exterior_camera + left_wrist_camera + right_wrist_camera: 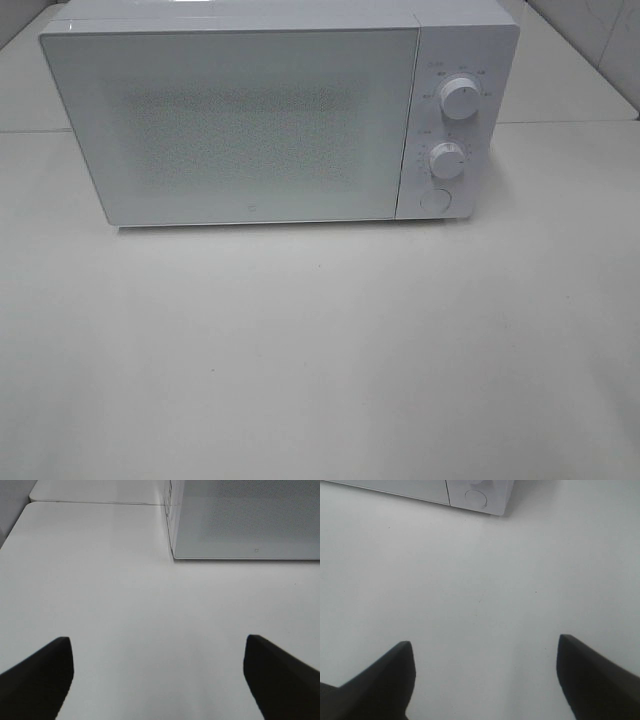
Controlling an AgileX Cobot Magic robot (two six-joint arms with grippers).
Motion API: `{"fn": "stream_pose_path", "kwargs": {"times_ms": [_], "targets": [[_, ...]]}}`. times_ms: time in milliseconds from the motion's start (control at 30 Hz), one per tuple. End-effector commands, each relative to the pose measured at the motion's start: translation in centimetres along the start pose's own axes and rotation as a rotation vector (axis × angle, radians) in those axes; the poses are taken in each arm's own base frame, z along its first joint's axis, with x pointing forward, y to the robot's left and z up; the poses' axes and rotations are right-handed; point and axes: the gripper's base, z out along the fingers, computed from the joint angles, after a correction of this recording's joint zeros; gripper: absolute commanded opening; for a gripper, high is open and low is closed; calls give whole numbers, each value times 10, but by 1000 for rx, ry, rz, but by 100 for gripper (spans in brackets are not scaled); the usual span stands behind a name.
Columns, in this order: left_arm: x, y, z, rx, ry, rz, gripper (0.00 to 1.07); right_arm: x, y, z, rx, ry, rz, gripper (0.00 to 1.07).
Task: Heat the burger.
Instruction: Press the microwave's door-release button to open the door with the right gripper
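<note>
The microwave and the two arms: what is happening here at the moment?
Nothing is being handled right now. The microwave stands on the table with its door closed. The left gripper and the right gripper both hover open over the table in front of it, holding nothing. No burger shows in any view.

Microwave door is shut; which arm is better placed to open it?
Right, probably: the right gripper hangs open facing the round button beside the door, while the left gripper faces the door's opposite lower corner, away from that button.
</note>
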Motion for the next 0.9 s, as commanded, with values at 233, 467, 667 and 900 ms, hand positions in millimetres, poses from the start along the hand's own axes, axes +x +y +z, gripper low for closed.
{"fn": "stream_pose_path", "kwargs": {"times_ms": [233,467,667,900], "targets": [[2,0,-1,-2,-10,-1,84,28,-5,-48,58,-202,26,80],[2,0,-1,-2,-10,-1,84,54,-6,-71,157,-343,129,83],[2,0,-1,-2,-10,-1,84,80,-3,-64,215,-388,183,81],[2,0,-1,-2,-10,-1,84,92,2,-73,265,-488,229,79]]}}
